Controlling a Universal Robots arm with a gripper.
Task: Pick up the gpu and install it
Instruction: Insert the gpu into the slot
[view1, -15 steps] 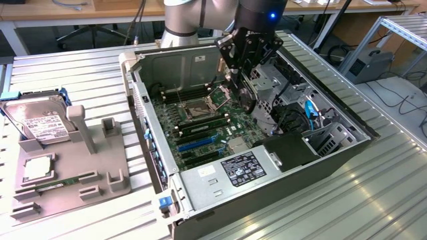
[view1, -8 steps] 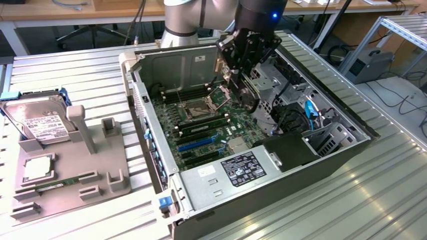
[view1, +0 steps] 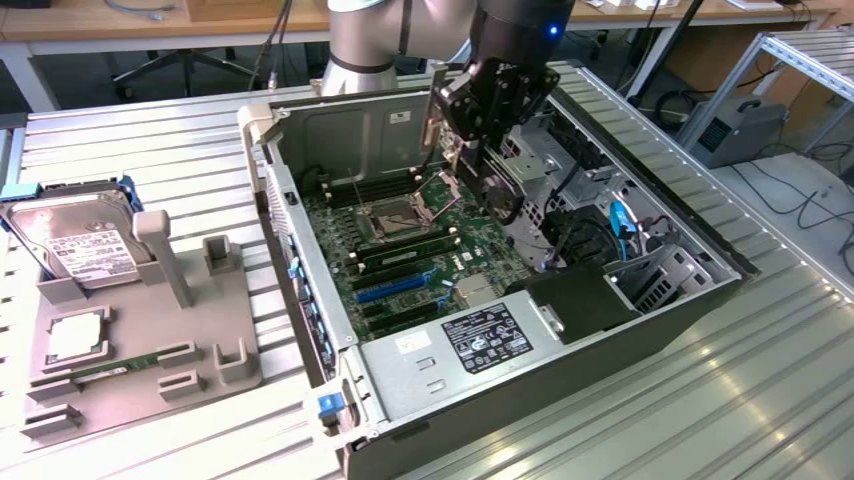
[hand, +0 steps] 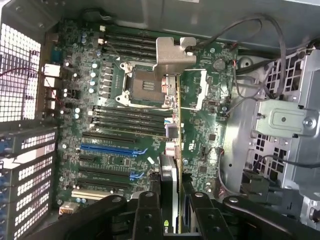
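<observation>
You are looking at the gripper (view1: 483, 150) (hand: 173, 201) pinching the gpu (view1: 497, 195) (hand: 171, 131), its fingers (hand: 148, 202) pressing on both faces of the card. The gpu is hanging edge-down in the open case (view1: 561, 390), over the motherboard (view1: 400, 250) (hand: 115, 100). Its silvery bracket (hand: 174, 52) is pointing away from the gripper. A hard drive (view1: 80, 245) is sitting on the worktop (view1: 147, 140), at the exterior view's left.

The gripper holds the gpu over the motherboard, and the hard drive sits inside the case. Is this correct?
Not quite. The hard drive stands outside the case, in the grey rack on the exterior view's left. The gripper does hold the gpu over the motherboard.
</observation>
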